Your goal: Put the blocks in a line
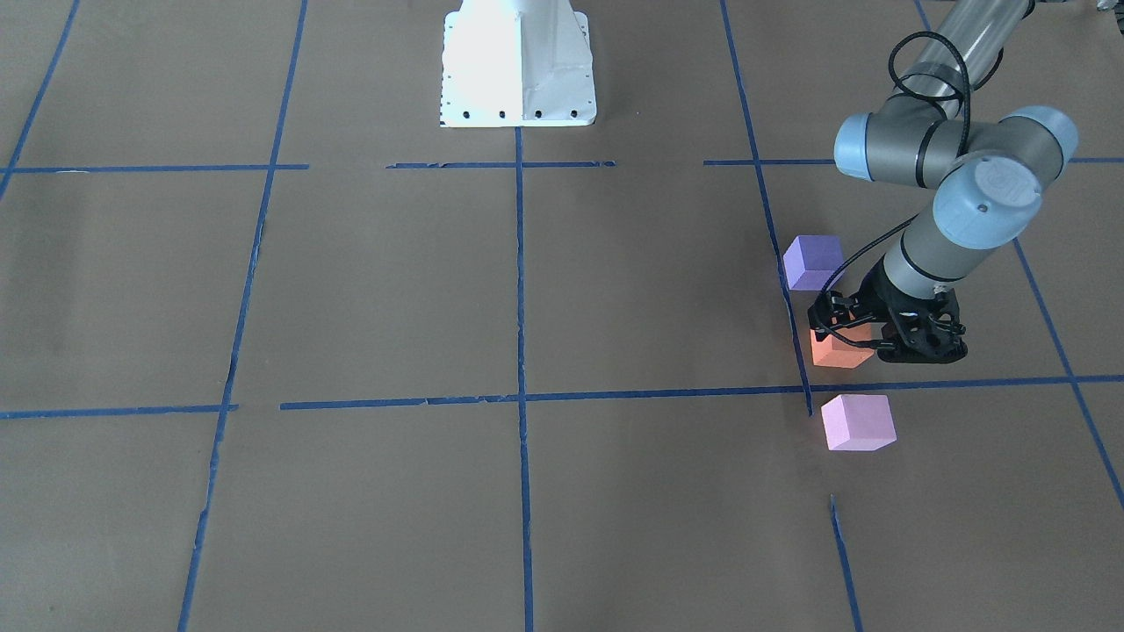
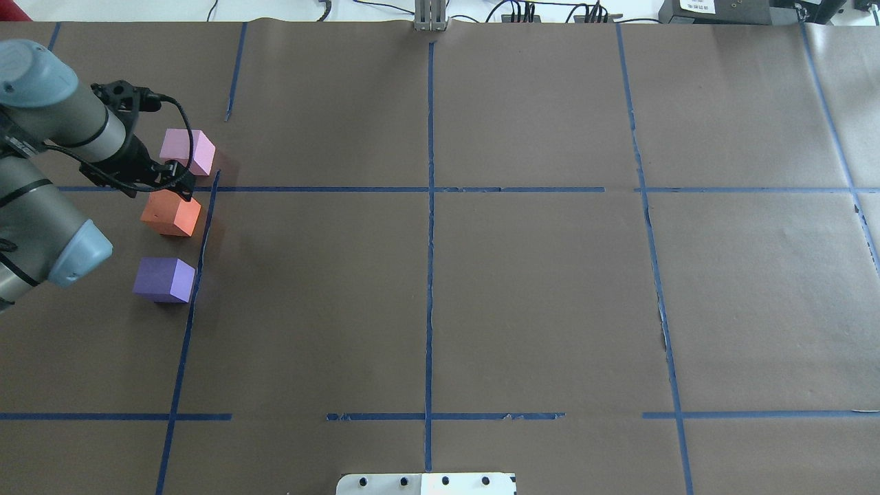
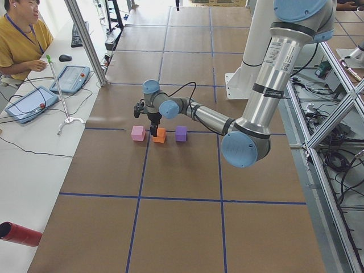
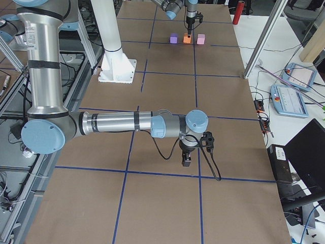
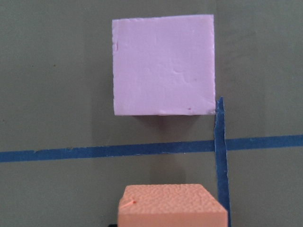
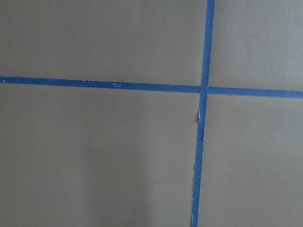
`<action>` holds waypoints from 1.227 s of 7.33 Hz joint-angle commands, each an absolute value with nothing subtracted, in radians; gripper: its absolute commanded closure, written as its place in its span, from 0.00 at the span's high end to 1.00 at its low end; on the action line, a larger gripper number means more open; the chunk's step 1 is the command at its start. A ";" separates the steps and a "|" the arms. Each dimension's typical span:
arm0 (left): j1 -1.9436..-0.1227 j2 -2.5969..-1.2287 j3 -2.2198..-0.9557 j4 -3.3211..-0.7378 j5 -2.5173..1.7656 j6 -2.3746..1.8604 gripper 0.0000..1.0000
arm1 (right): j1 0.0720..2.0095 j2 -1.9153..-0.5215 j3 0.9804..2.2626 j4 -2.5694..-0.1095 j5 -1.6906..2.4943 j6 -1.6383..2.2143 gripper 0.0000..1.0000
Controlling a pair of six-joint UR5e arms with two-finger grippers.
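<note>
Three cubes stand in a row on the brown table beside a blue tape line: the dark violet-purple block (image 1: 812,262) (image 2: 163,278), the orange block (image 1: 839,353) (image 2: 172,214) in the middle, and the pale pink-lilac block (image 1: 858,421) (image 2: 187,151). My left gripper (image 1: 847,332) (image 2: 175,187) points down over the orange block with its jaws open, and the block rests at table level. In the left wrist view the orange block (image 5: 173,205) sits at the bottom edge and the pink block (image 5: 163,71) ahead. My right gripper (image 4: 186,161) hangs over bare table far from the blocks; I cannot tell whether it is open.
Blue tape lines (image 2: 430,206) divide the table into squares. The white robot base (image 1: 518,70) stands at the table's middle edge. An operator (image 3: 20,40) sits at a side desk with tablets. A red cylinder (image 3: 20,233) lies off the table.
</note>
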State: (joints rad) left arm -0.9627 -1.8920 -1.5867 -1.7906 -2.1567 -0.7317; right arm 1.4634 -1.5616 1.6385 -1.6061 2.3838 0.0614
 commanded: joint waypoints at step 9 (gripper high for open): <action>-1.546 -1.686 -1.512 -1.558 -2.281 0.232 1.00 | 1.463 -1.562 1.638 -1.606 2.384 0.061 1.00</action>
